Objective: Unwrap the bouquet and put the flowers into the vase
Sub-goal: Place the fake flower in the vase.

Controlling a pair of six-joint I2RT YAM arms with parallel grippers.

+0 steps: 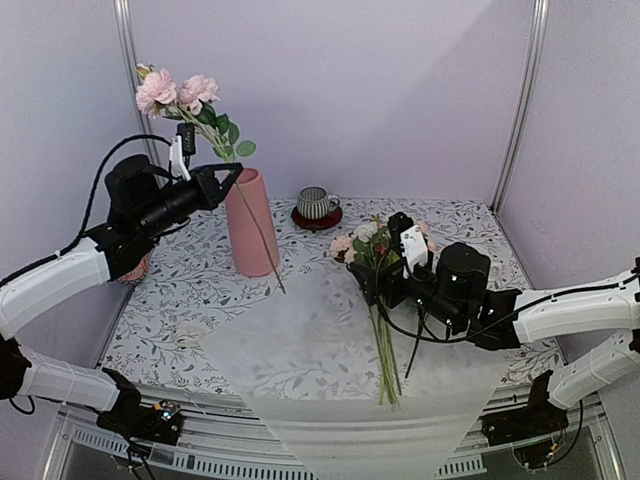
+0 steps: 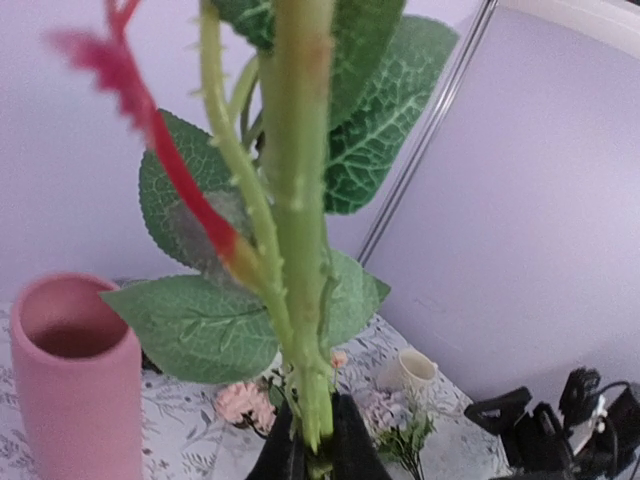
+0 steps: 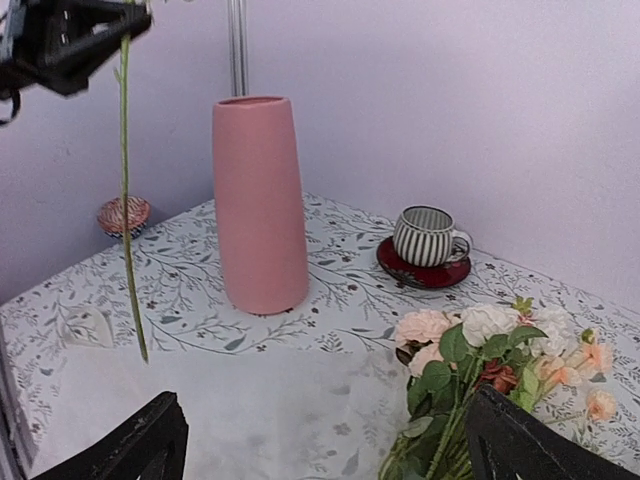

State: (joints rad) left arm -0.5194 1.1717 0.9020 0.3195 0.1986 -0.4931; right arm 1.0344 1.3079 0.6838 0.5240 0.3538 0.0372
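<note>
The left pincer (image 1: 228,182) is clamped mid-stem on a long green-stemmed flower with pink blooms (image 1: 175,92), likely light, springy and top-heavy. Its tail hangs beside, not inside, the tall matte pink cylinder vase (image 1: 252,225) just below. The right pincer (image 1: 385,268) gapes wide over the loose bunch of flowers (image 1: 385,340).

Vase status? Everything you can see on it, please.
The vase is a tall, smooth, matte pink cylinder, ceramic by the look, slightly tapering, with a slanted open rim. It stands upright on the leaf-patterned tablecloth at the back left, left of the striped mug. The left wrist view shows a dark interior with no flowers in it. Only the cloth touches it: in the right wrist view the flower stem held in the left gripper hangs to one side, apart from its wall.
</note>
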